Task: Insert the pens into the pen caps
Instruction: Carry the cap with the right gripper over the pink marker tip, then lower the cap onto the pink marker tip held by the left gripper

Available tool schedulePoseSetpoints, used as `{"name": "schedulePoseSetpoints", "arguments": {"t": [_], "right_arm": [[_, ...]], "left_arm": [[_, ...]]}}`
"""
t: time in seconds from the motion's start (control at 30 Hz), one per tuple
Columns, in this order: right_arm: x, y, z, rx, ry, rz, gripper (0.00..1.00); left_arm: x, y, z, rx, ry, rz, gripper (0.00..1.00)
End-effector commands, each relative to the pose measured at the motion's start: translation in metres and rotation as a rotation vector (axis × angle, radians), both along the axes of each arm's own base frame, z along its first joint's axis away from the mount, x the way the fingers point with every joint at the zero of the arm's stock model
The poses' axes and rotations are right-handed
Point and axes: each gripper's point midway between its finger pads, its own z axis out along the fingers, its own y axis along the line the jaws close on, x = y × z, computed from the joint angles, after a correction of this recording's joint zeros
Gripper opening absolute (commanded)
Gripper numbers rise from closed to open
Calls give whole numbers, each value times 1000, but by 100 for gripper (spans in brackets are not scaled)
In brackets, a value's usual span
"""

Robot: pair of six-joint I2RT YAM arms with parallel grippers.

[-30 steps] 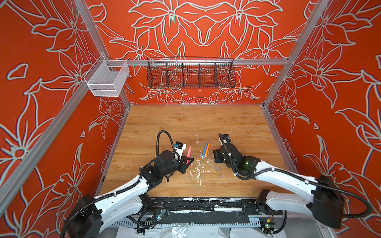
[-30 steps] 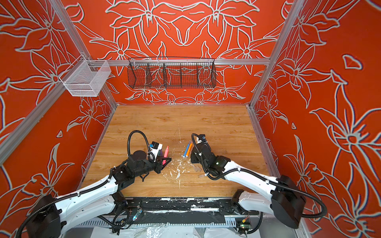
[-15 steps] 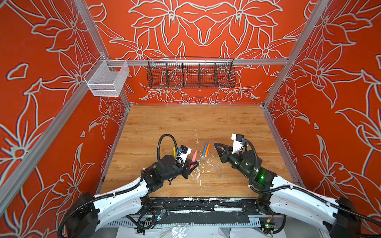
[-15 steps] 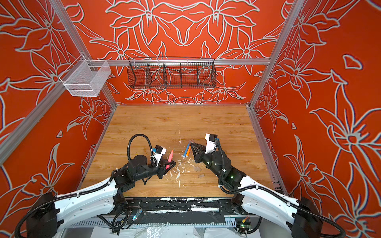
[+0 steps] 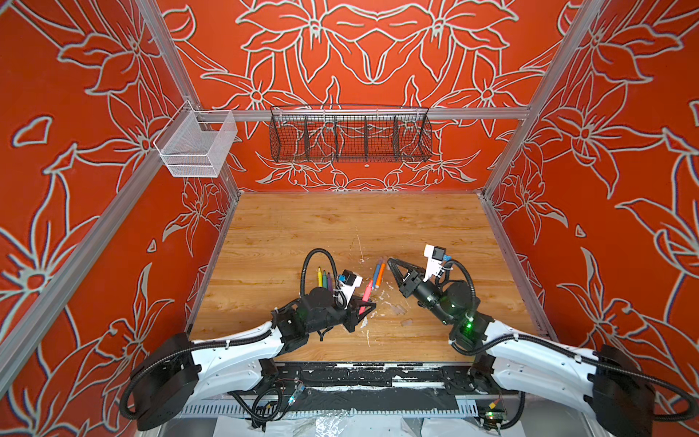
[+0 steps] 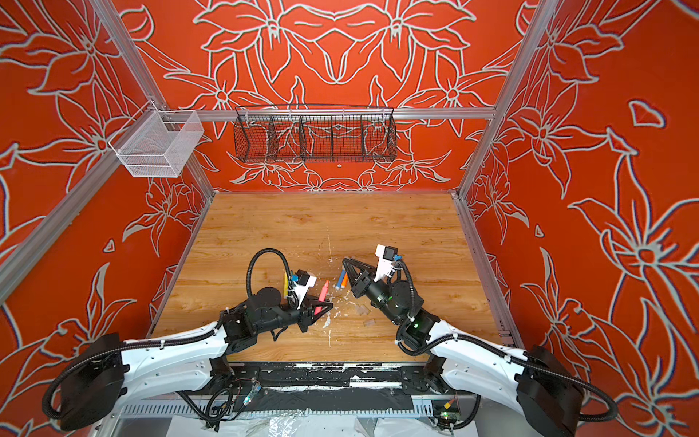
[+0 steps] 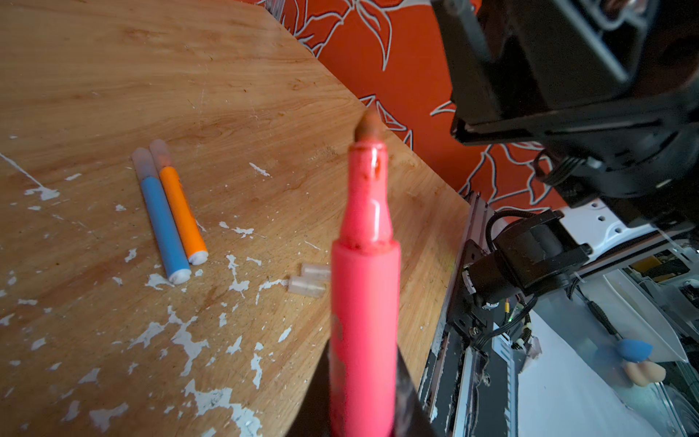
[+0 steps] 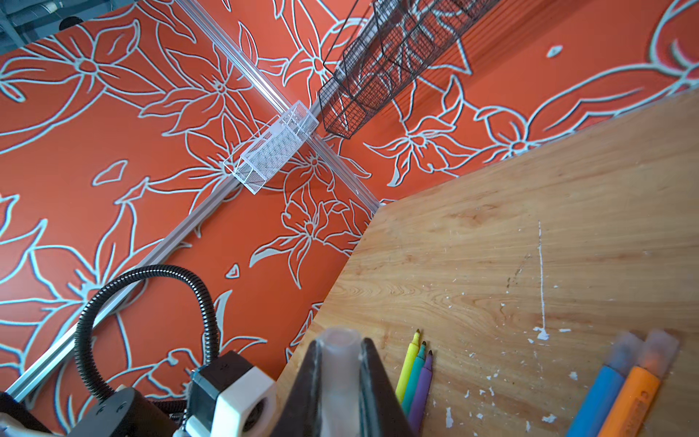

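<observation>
pink pen (image 7: pixel 365 302), brownish felt tip bare, is clamped in the closed left gripper (image 5: pixel 364 307) above the front middle of the table (image 5: pixel 302 227), its long axis slanting up toward the back wall. off to its right and clearly apart, the closed right gripper (image 5: pixel 392 262) pinches a clear cap (image 8: pixel 338 359), mouth facing out beyond the jaws. tip and mouth look unaligned. capped blue pen (image 7: pixel 163 223) and orange pen (image 7: pixel 180 212) lie between.

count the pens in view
6: the pink pen in the left pincer; yellow pen, green pen, purple pen side by side on the table; blue pen, orange pen together, capped, mid-table. None seems hidden.
</observation>
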Motion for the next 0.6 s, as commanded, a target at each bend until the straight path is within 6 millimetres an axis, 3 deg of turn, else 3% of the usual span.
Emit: {"name": "schedulePoseSetpoints", "arguments": {"t": [0.0, 0.4, 0.57], "right_arm": [[-5, 8, 16, 90, -34, 49, 0], [-6, 29, 0, 75, -4, 108, 0], [-9, 30, 6, 72, -30, 120, 0]], "left_arm": [[7, -10, 27, -74, -45, 14, 0], [9, -10, 29, -74, -46, 23, 0], [9, -10, 30, -72, -53, 24, 0]]}}
